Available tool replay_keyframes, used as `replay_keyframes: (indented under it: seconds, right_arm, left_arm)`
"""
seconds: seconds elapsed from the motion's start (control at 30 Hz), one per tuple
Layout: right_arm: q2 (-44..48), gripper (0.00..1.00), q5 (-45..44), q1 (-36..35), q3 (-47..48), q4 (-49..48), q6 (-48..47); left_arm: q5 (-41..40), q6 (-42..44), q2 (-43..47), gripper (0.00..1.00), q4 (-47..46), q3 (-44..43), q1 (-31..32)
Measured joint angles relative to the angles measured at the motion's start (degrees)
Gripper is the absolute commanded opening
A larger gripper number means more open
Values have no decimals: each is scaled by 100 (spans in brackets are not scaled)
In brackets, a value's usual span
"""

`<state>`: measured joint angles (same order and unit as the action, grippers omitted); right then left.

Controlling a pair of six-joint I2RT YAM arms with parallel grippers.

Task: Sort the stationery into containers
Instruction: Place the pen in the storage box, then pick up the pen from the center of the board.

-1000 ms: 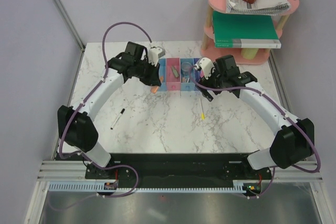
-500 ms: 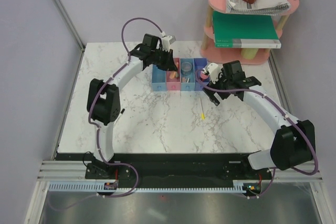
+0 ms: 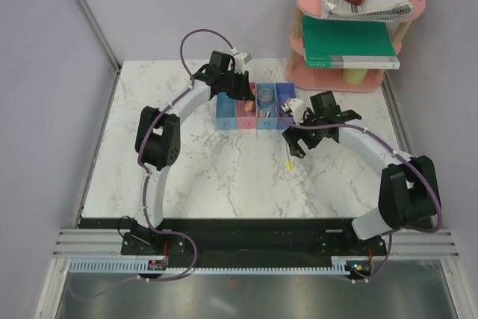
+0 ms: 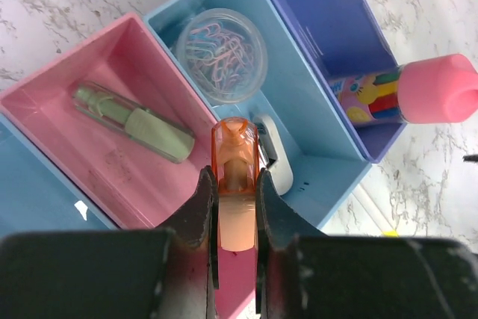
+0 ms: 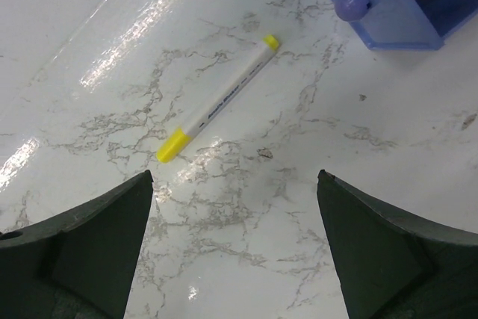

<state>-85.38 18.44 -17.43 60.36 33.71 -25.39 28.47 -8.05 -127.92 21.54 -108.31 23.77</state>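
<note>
My left gripper (image 4: 234, 181) is shut on the orange stick (image 4: 234, 140) and holds it over the joined row of bins (image 3: 254, 104), above the wall between the pink bin (image 4: 112, 65) and the light blue bin (image 4: 317, 151). The green cap-shaped piece (image 4: 134, 121) lies in the pink bin. The pink cylinder (image 4: 418, 91) rests in the dark blue bin (image 4: 314, 5). My right gripper (image 5: 233, 184) is open and empty above the table, just short of the thin yellow pen (image 5: 220, 98), which lies in front of the bins (image 3: 287, 159). The black pen is hidden.
A clear round tub of paper clips (image 4: 222, 54) and a white item (image 4: 275, 160) sit in the light blue bin. The pink oval shelf (image 3: 357, 72) stands at the back right with a green book (image 3: 347, 42) and a notebook (image 3: 366, 7).
My left arm has swung right from the table in front of the bins to above them, carrying the orange stick. My right gripper has shifted slightly toward the yellow pen.
</note>
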Motion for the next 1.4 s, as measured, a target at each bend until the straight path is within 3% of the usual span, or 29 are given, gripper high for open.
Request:
replay_keyframes:
  seconds: [0.1,0.43,0.73,0.87,0.97,1.07,1.1,1.23,1.3,1.33,1.4]
  right_arm:
    - [-249,98,118,-76,-90,-105,114]
    - [-999,98,83,-409,-306,-490,529]
    - [-1215,95,-302,-903,-341,-901,662]
    - [-1257,85,-466,-1005,-337,-1005,669]
    - [-1305,79,-540,-1027,-299,-1058,684]
    - [-1366,74,-603,-1045,-251,-1110,708]
    - [-1392,71,-638,-1051,-227,-1123,719]
    - [-1462,60,-734,-1058,-179,-1202,723]
    - [-1486,49,-813,-1058,-162,-1237,728]
    - [-1497,33,-839,-1058,-157,-1263,732]
    - [-1515,22,-844,-1058,-153,-1316,763]
  left_arm:
    - [-136,-28,-87,2,-66,-35,-2]
    - [-391,-111,-461,42,-127,-98,0]
    - [-428,-109,-466,56,-234,-190,-24]
    - [-369,-109,-466,60,-267,-199,-33]
    - [-264,-96,-457,69,-227,-197,-26]
    - [-181,-35,-258,85,-111,-42,-15]
    - [-138,11,-131,97,-7,46,-17]
    - [-15,345,662,100,625,387,-57]
    - [-9,656,1198,100,973,579,-87]
    - [-28,785,1445,100,1128,649,-94]
    - [-214,1228,2083,100,1456,951,-120]
